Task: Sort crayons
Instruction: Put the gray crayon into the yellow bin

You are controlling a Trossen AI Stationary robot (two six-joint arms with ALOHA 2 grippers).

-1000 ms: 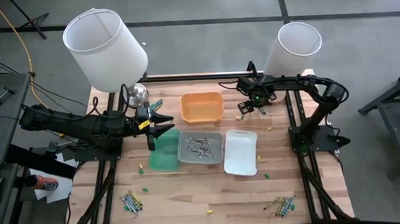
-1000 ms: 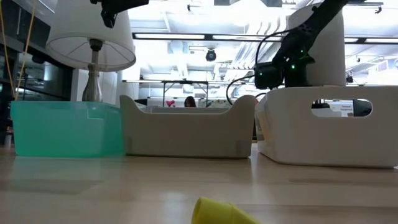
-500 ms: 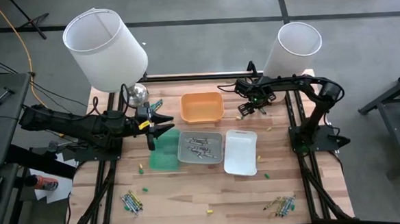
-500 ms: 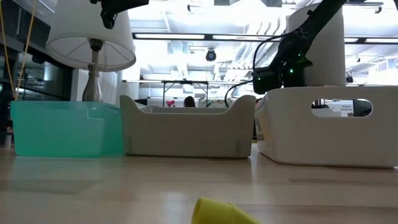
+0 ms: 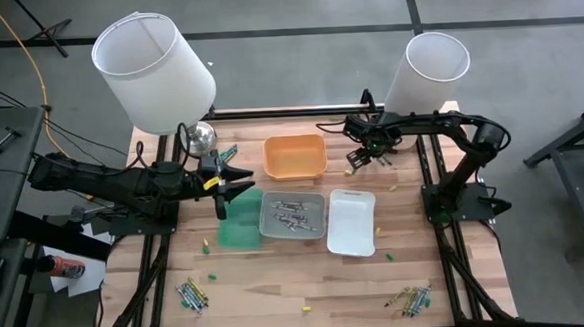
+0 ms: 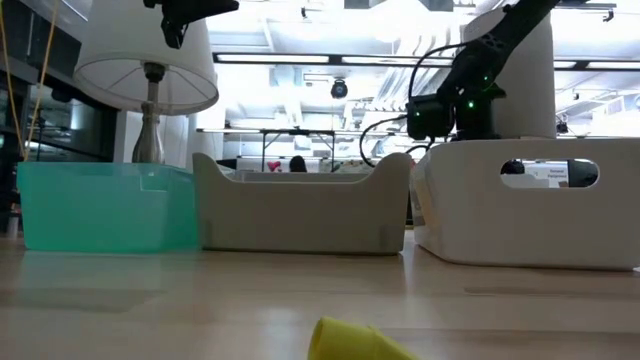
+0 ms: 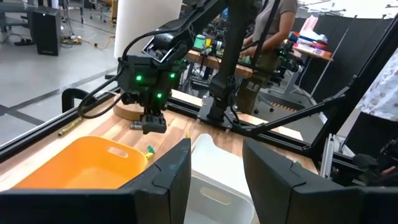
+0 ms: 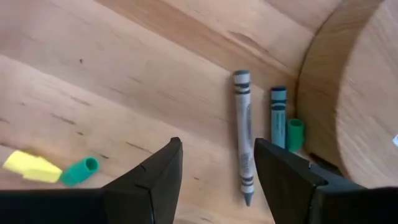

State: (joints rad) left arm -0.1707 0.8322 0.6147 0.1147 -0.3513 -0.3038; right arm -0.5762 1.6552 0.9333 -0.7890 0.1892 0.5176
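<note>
My right gripper [image 5: 357, 158] hangs open above the table, fingers pointing down, between the orange tray [image 5: 295, 155] and the right lamp's round wooden base [image 8: 354, 93]. Below its fingers [image 8: 217, 146] lie a grey crayon [image 8: 242, 134], a teal crayon [image 8: 278, 115] and a green stub [image 8: 294, 134], all flat on the wood. A yellow piece [image 8: 28, 165] and another green stub [image 8: 81, 171] lie farther off. My left gripper [image 5: 237, 181] waits open and level above the far edge of the green tray [image 5: 240, 229]. The grey tray [image 5: 293, 215] holds several crayons.
The white tray [image 5: 351, 221] stands right of the grey one. Crayon heaps lie near the front left [image 5: 191, 294] and front right [image 5: 411, 299], with loose bits [image 5: 305, 309] scattered about. Two lamps [image 5: 155, 71] [image 5: 425, 71] stand at the far corners. A person [image 7: 267, 31] stands beyond the table.
</note>
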